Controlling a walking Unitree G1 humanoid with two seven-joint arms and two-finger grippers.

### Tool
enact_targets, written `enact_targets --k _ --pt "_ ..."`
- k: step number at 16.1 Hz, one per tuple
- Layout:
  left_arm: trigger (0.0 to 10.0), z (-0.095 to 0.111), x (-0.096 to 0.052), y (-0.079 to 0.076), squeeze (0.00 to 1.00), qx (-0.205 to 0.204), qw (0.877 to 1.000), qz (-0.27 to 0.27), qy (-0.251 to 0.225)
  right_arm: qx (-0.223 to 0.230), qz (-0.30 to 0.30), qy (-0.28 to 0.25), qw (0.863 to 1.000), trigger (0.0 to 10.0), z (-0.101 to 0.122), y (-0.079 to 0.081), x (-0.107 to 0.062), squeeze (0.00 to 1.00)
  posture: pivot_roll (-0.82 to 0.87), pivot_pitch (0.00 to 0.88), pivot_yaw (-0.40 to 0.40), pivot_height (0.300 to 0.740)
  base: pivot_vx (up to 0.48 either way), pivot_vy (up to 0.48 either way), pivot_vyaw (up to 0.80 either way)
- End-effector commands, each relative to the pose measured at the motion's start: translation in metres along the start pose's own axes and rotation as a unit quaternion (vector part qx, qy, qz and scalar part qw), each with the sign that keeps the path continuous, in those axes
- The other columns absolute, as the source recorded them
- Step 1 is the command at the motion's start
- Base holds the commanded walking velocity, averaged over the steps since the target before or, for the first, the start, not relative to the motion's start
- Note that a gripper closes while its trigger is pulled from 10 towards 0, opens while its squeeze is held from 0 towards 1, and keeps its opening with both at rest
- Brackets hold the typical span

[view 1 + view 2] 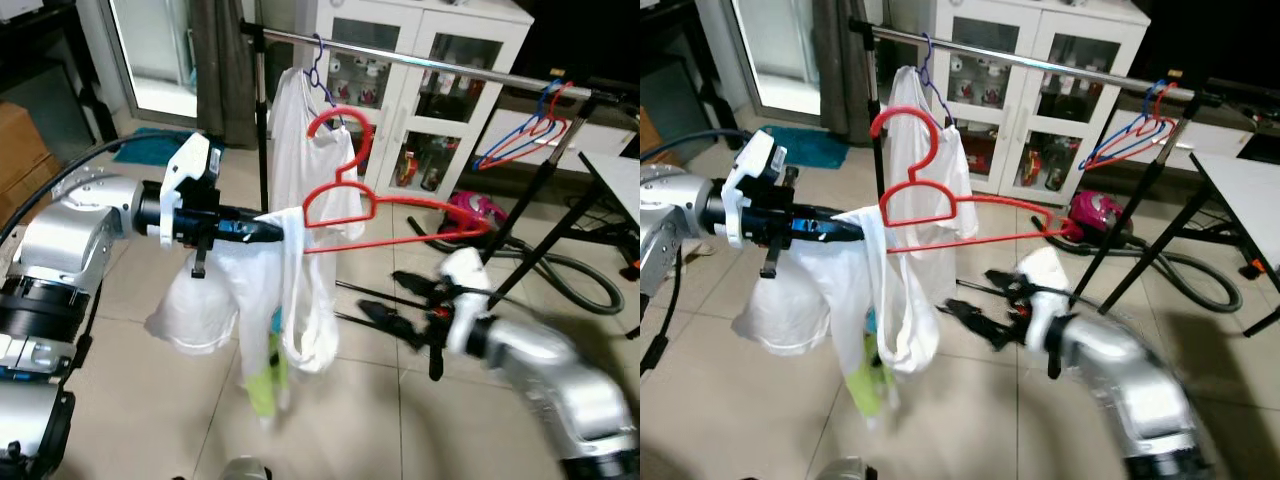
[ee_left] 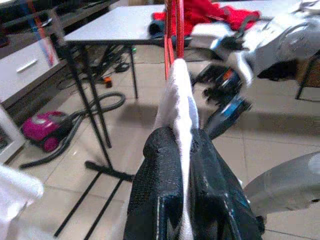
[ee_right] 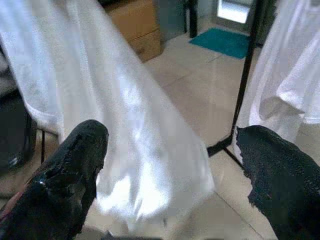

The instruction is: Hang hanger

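Observation:
My left gripper (image 1: 270, 228) is shut on a red hanger (image 1: 372, 205) with a white garment (image 1: 290, 300) draped over it. It holds them out at mid height, below and in front of the metal rail (image 1: 450, 68). In the left wrist view the cloth (image 2: 180, 100) is pinched between the black fingers (image 2: 160, 170). The hanger's hook points up and is apart from the rail. My right gripper (image 1: 380, 294) is open and holds nothing, low and to the right, under the hanger's long arm. It faces the hanging cloth (image 3: 125, 140).
A white shirt (image 1: 300, 120) hangs on the rail from a purple hanger. Blue and red hangers (image 1: 520, 135) hang at the rail's right end. A white glass cabinet (image 1: 430, 100) stands behind. A pink vacuum cleaner (image 1: 470, 210), its hose and the rack's legs lie on the floor. A table (image 1: 615, 185) is on the right.

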State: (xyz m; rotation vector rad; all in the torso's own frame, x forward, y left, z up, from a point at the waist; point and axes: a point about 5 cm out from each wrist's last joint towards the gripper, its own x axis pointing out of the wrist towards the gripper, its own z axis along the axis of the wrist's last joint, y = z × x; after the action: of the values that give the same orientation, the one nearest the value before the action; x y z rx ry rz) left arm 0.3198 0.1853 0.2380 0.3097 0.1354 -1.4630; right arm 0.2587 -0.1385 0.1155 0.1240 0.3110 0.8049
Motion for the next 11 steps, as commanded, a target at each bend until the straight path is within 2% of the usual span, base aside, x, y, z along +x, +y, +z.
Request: enact_targets --k 1,3,4,8,11 --pt "0.0 0.017 -0.001 0.0 0.0 0.027 1.0 -0.008 -0.012 0.0 -0.011 -0.016 1.0 10.0 0.008 -0.002 0.001 0.0 0.12 0.0 -0.041 0.74 0.0 0.0 0.0" --pt "0.0 0.023 0.0 -0.002 0.0 0.03 0.999 -0.018 -0.017 0.0 -0.031 -0.014 0.999 10.0 0.006 0.0 0.007 0.0 0.12 0.008 -0.041 0.74 0.0 0.0 0.0" --pt "0.0 0.026 0.0 -0.002 0.0 0.034 0.999 -0.02 -0.019 0.016 -0.041 -0.02 0.999 10.0 0.005 0.001 0.012 0.0 0.13 0.01 -0.043 0.74 0.0 0.0 0.0" --pt "0.0 0.025 0.0 -0.001 0.0 0.035 0.999 -0.004 -0.017 0.091 0.051 -0.096 0.99 10.0 0.023 0.021 0.01 0.0 0.13 0.009 -0.047 0.74 0.0 0.0 0.0" --pt "0.0 0.025 0.002 -0.001 0.0 0.038 0.999 0.0 -0.018 0.108 0.059 -0.102 0.987 10.0 0.024 0.026 0.014 0.0 0.13 0.007 -0.046 0.74 0.0 0.0 0.0"
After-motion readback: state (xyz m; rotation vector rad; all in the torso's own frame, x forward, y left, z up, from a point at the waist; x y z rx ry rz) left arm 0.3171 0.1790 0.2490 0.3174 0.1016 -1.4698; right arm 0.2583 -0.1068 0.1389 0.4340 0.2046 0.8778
